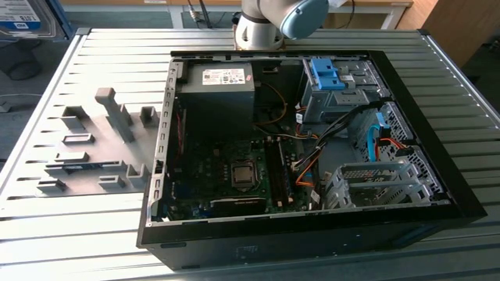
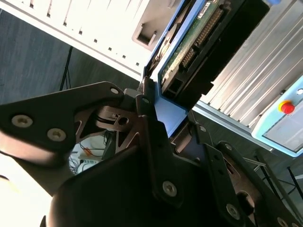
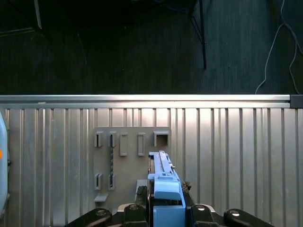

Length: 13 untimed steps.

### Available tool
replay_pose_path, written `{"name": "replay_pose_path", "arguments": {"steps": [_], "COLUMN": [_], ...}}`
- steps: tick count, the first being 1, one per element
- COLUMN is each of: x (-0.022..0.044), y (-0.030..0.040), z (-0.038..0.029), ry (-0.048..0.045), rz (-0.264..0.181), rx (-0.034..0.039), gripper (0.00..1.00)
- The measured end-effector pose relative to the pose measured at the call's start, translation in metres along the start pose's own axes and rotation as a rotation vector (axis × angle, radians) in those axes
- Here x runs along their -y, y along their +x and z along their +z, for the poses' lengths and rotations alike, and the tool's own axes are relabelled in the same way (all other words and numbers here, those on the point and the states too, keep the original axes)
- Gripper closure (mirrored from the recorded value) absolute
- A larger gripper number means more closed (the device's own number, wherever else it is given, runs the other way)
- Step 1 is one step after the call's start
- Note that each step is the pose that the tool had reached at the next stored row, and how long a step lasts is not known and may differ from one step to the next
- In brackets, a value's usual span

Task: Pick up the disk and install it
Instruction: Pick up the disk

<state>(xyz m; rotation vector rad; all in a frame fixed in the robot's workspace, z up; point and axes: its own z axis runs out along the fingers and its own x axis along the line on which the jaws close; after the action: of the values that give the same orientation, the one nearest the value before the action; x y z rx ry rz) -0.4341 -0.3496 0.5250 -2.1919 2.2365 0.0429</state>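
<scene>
The disk [image 3: 163, 187] sits edge-on between my gripper's [image 3: 165, 209] fingers, its bright blue rail facing the first wrist view. My gripper is shut on it. In the second wrist view the disk [image 2: 189, 47] shows its green circuit board and a blue rail, clamped in the gripper [image 2: 170, 116]. The disk hangs well above the grey fixture plate [image 3: 128, 161] on the ribbed metal table. The open computer case [image 1: 160, 146] lies on the table, with a bare metal drive cage [image 1: 375, 181] near its front corner on the exterior view's right.
The fixture plate [image 1: 93, 146] with upright grey holders lies at the exterior view's left of the case. Inside the case are a grey power-supply box [image 1: 222, 88], a blue latch piece [image 1: 328, 73], the motherboard and loose cables. A pendant with a red button [image 2: 286, 106] lies at the edge of the table.
</scene>
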Motion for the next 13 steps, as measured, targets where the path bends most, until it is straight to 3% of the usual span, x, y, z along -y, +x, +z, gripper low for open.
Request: {"name": "replay_pose_path", "arguments": {"steps": [6,13], "x": [0.0169,0.0313], "y": [-0.0001,-0.0004], "z": [-0.0002,-0.0004], "ry": [0.0,-0.0001], "rz": [0.0,0.0], "rx": [0.0,0.0], "gripper": [0.64,0.64]}}
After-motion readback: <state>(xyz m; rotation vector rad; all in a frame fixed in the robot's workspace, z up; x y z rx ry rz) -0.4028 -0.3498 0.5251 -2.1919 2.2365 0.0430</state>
